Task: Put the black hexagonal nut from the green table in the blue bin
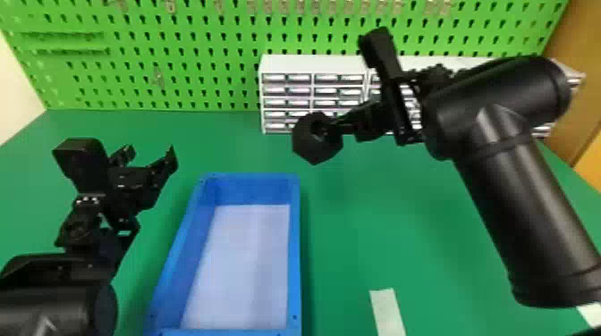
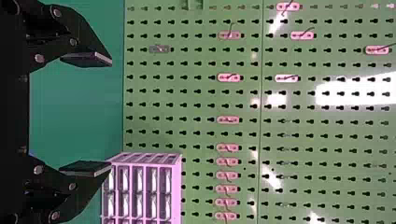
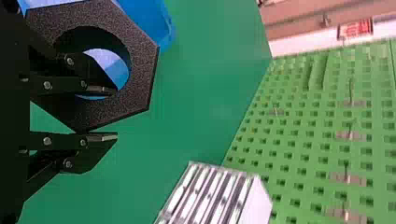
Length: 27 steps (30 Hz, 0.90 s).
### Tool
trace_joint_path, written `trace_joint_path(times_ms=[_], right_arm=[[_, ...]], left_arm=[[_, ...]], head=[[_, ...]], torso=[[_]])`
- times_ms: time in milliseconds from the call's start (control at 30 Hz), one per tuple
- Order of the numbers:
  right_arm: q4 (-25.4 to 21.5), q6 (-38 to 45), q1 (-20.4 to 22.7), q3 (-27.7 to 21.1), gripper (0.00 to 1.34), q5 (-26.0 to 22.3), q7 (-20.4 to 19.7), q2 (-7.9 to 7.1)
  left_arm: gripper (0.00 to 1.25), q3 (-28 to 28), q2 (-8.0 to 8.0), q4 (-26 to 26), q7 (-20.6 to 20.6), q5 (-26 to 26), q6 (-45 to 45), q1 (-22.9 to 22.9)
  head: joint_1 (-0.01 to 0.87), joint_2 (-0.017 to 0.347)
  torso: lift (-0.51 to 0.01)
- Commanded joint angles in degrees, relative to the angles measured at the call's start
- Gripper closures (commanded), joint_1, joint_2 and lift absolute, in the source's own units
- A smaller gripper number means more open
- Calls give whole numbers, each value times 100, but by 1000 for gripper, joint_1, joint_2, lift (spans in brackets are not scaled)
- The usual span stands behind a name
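Walled at the back with green pegboard.
Dotted with small hooks, streaked with white glare; fronted by a white drawer cabinet standing on a green table; flanked by a pale wall at left, brown panelling at right.

Can pass between the parted fingers of the left gripper. Right of them, can cross above the blue bin as far as the black hexagonal nut, blocking the space between the fingers of the right gripper. Below these, can descend toward the green table; beyond these, must stop at the drawer cabinet.
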Motion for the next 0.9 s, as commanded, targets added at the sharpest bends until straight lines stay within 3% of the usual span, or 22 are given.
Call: trace_joint_path(times_ms=[0, 567, 867], right_arm=[[-69, 0, -95, 460, 996, -206, 0, -39], [-77, -123, -209, 1550, 996, -970, -343, -75], [-60, -254, -270, 2227, 996, -1506, -765, -83]], left_arm=[[461, 8, 0, -1, 0, 0, 5, 3], [461, 8, 0, -1, -27, 0, 14, 3], [461, 0, 9, -1, -44, 0, 32, -6]], head=[[686, 52], [686, 52], [686, 52]], torso=[[-97], [-97], [-97]])
